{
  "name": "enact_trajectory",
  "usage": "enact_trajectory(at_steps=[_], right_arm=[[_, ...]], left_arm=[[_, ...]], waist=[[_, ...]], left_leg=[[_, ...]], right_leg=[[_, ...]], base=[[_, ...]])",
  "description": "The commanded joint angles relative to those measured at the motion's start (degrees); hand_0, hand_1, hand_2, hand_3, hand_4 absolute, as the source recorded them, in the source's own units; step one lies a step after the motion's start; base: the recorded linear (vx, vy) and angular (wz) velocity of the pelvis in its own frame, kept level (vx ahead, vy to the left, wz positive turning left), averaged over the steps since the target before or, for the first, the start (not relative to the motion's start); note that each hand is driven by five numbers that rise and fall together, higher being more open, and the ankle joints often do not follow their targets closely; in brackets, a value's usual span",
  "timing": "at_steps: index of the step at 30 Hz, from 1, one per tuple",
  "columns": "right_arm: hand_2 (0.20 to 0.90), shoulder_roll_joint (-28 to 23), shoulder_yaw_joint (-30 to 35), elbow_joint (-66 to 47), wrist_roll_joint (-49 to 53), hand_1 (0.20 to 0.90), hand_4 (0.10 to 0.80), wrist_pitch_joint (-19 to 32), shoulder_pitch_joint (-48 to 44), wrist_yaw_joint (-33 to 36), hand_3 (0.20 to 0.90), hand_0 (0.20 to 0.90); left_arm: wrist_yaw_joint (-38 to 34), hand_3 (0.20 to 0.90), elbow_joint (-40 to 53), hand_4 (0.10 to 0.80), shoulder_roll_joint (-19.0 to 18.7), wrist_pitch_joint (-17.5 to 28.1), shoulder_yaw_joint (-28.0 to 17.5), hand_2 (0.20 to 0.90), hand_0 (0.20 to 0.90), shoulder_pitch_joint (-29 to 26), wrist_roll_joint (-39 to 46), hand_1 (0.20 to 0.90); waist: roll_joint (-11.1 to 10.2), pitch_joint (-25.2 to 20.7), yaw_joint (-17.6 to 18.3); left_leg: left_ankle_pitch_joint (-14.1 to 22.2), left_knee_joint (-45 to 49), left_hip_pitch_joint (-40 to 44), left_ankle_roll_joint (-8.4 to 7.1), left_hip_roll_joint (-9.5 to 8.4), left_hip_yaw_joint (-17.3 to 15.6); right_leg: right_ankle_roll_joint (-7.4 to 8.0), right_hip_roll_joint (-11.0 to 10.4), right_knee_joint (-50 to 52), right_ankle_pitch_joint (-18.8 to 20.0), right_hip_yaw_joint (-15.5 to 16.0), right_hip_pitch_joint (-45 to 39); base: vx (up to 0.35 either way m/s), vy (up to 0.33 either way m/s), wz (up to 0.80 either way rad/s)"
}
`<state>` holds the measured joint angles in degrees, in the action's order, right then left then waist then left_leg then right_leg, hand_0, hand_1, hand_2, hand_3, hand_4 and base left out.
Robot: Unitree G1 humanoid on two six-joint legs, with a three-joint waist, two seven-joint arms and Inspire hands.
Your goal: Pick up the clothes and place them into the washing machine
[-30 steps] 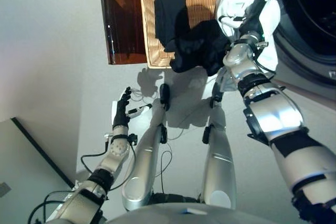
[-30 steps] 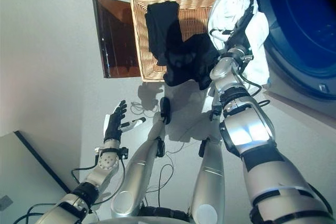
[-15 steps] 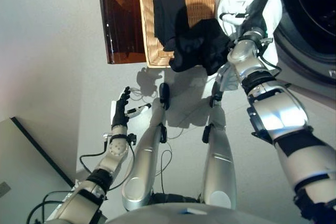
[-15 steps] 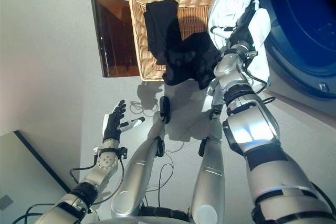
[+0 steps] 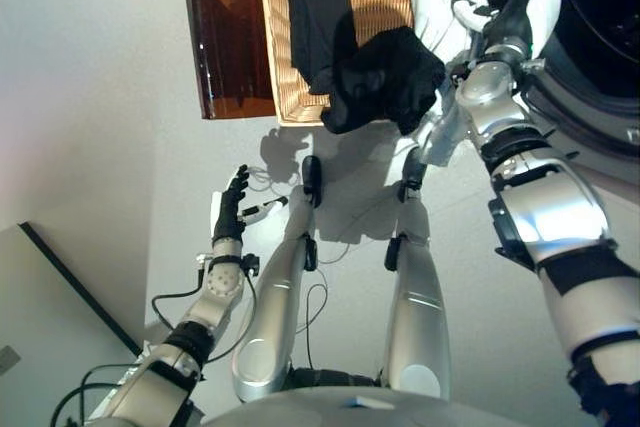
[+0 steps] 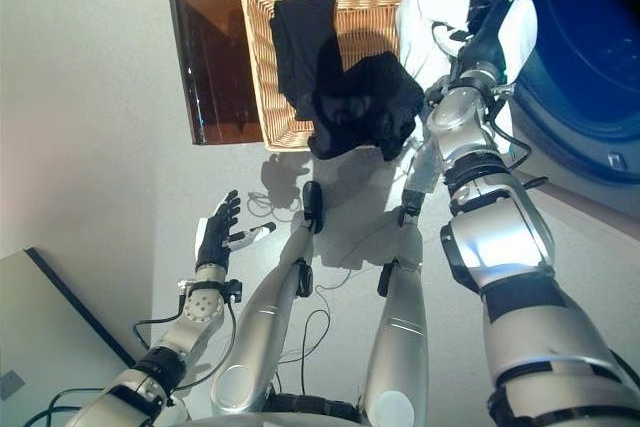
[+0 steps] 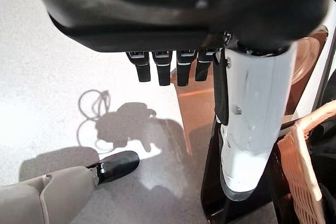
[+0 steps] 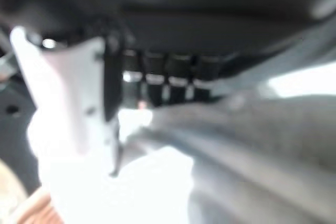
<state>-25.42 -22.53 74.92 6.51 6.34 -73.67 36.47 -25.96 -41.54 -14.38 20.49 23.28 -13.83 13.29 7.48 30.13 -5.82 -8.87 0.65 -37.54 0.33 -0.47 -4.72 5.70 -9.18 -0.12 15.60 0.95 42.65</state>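
Observation:
My right hand point(image 5: 510, 5) is closing on a white garment point(image 6: 425, 12) at the basket's right end, next to the washing machine's dark opening point(image 6: 590, 37). The white cloth also shows under the thumb in the right wrist view point(image 8: 105, 192). The wicker basket point(image 5: 272, 57) holds a black garment point(image 5: 320, 12) at its middle. Another black garment point(image 5: 385, 77) hangs over the basket's near rim. My left hand point(image 5: 232, 209) is open and empty, low over the floor to the left.
The basket rests on a dark brown box point(image 5: 225, 42) that sticks out to its left. The washing machine's round door frame point(image 5: 590, 117) stands at the right. A grey panel point(image 5: 50, 337) lies at the lower left on the pale floor.
My right hand has moved slightly right toward the machine's opening, closing on the white garment at the basket's right end. The left hand has not moved.

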Motion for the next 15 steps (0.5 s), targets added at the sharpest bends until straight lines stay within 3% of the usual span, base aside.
enact_trajectory(at_steps=[1,15], right_arm=[[0.2,0.92,-2.69,-2.21,-1.18,0.2,0.3,3.18,-5.84,1.21,0.2,0.2],[0.2,0.29,-3.24,0.56,-4.65,0.2,0.3,1.27,-7.04,3.36,0.2,0.2]], left_arm=[[-0.69,0.9,2.93,0.8,-3.6,2.86,0.16,0.9,0.9,2.78,0.73,0.9],[-1.06,0.9,2.45,0.8,-3.42,2.95,0.31,0.9,0.9,2.48,0.48,0.9]], waist=[[3.35,-0.33,-2.27],[3.57,-0.34,-2.4]], left_leg=[[-1.17,-1.18,-2.67,-4.27,0.57,0.76],[-1.21,-1.32,-2.17,-4.21,0.45,0.82]], right_leg=[[0.82,0.29,9.24,-8.68,0.23,1.93],[0.79,0.3,9.05,-8.62,0.14,1.47]], base=[[0.0,0.0,0.0],[0.0,0.0,0.0]])
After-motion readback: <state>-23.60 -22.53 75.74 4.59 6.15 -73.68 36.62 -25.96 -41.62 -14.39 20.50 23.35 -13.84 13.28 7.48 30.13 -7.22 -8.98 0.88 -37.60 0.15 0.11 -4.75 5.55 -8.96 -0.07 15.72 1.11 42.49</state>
